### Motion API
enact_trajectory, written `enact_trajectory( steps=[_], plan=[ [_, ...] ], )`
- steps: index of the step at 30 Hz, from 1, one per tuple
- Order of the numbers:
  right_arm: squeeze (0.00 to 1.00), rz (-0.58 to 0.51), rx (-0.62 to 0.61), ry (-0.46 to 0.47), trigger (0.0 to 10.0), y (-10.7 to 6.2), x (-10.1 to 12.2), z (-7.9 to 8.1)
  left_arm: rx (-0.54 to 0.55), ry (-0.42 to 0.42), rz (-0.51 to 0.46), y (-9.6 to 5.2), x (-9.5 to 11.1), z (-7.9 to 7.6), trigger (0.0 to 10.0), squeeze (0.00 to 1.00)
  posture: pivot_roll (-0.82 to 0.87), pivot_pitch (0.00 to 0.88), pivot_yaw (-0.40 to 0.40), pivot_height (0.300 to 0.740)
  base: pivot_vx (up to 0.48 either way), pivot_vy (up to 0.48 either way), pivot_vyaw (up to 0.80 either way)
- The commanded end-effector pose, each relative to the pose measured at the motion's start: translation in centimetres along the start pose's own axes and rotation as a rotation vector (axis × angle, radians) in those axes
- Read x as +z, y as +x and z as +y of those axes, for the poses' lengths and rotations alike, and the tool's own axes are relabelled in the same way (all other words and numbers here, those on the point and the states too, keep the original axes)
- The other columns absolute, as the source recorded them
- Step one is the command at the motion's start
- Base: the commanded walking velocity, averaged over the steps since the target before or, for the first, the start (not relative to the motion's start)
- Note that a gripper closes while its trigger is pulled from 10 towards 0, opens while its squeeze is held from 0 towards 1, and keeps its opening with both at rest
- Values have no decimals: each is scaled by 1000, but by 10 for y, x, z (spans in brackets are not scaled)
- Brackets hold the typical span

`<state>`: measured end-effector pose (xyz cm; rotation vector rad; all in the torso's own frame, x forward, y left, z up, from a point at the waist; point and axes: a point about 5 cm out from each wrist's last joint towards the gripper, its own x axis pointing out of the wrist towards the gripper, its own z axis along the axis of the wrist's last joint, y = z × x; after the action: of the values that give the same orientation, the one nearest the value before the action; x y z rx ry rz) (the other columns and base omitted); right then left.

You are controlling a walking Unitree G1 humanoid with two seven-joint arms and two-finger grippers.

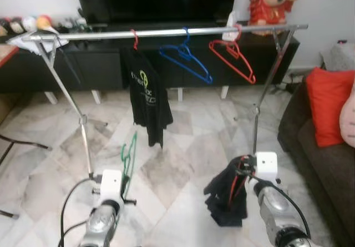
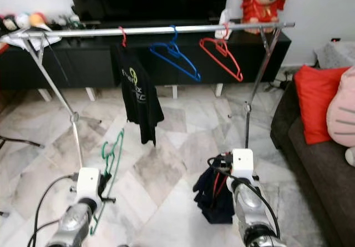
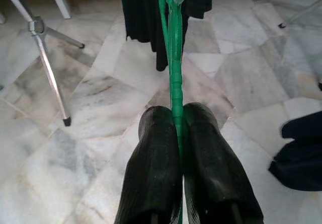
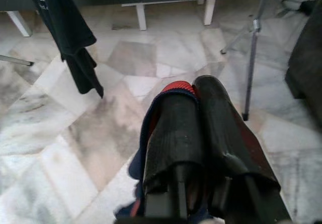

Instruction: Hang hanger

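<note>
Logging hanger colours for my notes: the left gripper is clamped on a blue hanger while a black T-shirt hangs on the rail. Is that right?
Not quite: the hanger in the left gripper is green, not blue, as the left wrist view shows, with the fingers shut on it. The black T-shirt does hang on the rail.

Even, soft indoor light is falling across the marble floor (image 1: 183, 147); faint shadows. Eye views are looking slightly soft; right wrist view is blurring mildly.
</note>
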<state>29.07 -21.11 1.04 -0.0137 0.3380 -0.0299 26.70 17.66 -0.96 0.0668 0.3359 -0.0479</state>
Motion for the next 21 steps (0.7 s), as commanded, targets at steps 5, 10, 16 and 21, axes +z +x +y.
enact_trajectory(
  steps=[5,10,16,21],
  plan=[
    [0,-55,16,-22,10000,6,17,4,-34,-2,-21,5,9,1,10000,0,-133,0,-10,740,-266,0,0],
    [0,-72,36,-49,10000,11,27,9,-112,6,-55,11,21,-5,10000,0,-134,0,-2,740,-266,0,0],
    [0,-56,56,-123,10000,17,36,13,-250,7,-99,17,40,-9,10000,0,-133,0,12,740,-42,0,0],
    [0,-6,74,-199,10000,22,43,18,-532,43,-64,21,61,-12,10000,0,-131,0,26,740,0,0,0]
  ],
)
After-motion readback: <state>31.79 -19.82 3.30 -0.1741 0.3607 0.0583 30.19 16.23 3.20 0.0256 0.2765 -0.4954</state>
